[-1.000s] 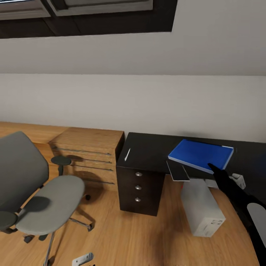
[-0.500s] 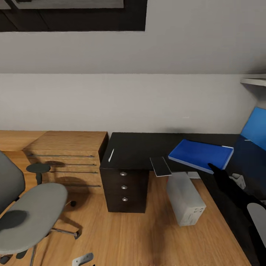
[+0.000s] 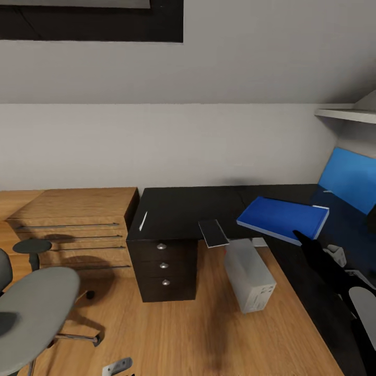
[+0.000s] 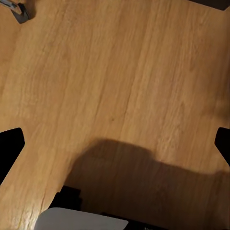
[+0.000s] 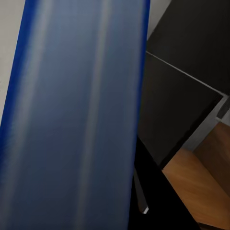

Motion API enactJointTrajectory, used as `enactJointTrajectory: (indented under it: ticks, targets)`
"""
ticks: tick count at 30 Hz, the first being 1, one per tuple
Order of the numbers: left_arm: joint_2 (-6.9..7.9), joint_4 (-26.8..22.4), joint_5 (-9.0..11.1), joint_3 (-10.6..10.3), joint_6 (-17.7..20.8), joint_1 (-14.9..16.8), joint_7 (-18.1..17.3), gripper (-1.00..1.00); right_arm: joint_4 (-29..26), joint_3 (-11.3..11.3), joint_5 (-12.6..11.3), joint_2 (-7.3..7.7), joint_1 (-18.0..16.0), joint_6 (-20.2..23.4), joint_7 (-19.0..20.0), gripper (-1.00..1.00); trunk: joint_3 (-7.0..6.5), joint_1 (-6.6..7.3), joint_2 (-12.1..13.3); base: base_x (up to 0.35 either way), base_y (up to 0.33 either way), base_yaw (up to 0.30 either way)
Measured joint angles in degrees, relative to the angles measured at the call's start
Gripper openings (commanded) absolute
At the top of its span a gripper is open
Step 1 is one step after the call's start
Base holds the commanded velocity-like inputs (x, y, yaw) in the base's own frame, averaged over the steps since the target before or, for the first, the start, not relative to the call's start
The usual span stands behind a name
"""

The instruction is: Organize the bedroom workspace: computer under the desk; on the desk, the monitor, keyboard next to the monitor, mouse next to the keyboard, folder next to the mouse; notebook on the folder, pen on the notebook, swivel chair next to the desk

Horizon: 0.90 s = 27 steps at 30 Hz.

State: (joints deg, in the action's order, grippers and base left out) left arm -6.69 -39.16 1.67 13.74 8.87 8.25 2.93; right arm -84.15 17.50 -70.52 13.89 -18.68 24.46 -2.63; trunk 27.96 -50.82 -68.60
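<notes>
The blue folder (image 3: 282, 218) hangs in the air over the right part of the black desk (image 3: 177, 209), with my right gripper (image 3: 302, 239) shut on its near edge. Up close in the right wrist view, the folder (image 5: 72, 120) spans most of the picture above the desk (image 5: 182, 96). A grey notebook (image 3: 213, 232) overhangs the desk's front edge. The pen (image 3: 143, 218) lies near the desk's left end. The light grey computer (image 3: 249, 274) stands on the floor below. The swivel chair (image 3: 31, 308) is at the lower left. My left gripper (image 4: 115, 143) is open over bare floor.
A light wooden dresser (image 3: 73, 211) stands against the desk's left end. The desk's drawers (image 3: 163, 265) face me. A blue back panel (image 3: 347, 177) rises at the right, under a white wall shelf (image 3: 347, 114). Wooden floor (image 3: 183, 329) lies between chair and desk.
The camera has swung to the right, so the desk, dresser and chair sit further left in the picture. The blue back panel and shelf have come into view. The folder stays in my right gripper.
</notes>
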Motion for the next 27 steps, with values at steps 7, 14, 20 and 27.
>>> enactJointTrajectory:
  ticks: [7,14,20,27]
  targets:
    - [-0.07,0.0,-0.07,-0.03,-0.03,0.0,0.0,1.0,-0.11,0.0,0.01,-0.08,0.0,-0.17,0.08,-1.0,0.0,0.03,0.0,0.283,0.0,-0.002]
    - [-0.1,0.12,-0.08,-0.16,0.01,0.0,0.0,1.0,-0.32,-0.08,-0.21,-0.21,0.0,-0.39,1.01,-1.0,0.0,0.03,-0.01,0.318,0.0,0.0]
    - [-0.05,0.11,-0.08,-0.18,0.02,0.0,0.0,1.0,-0.54,-0.53,-0.06,-0.83,0.0,-1.67,1.88,-1.0,0.0,0.03,-0.01,0.289,0.0,0.0]
    - [-0.07,0.14,-0.08,-0.16,0.08,0.0,0.0,1.0,-0.4,-0.72,-0.1,-5.03,-0.01,-19.52,-0.72,-1.0,0.0,0.01,0.0,0.172,0.0,0.0]
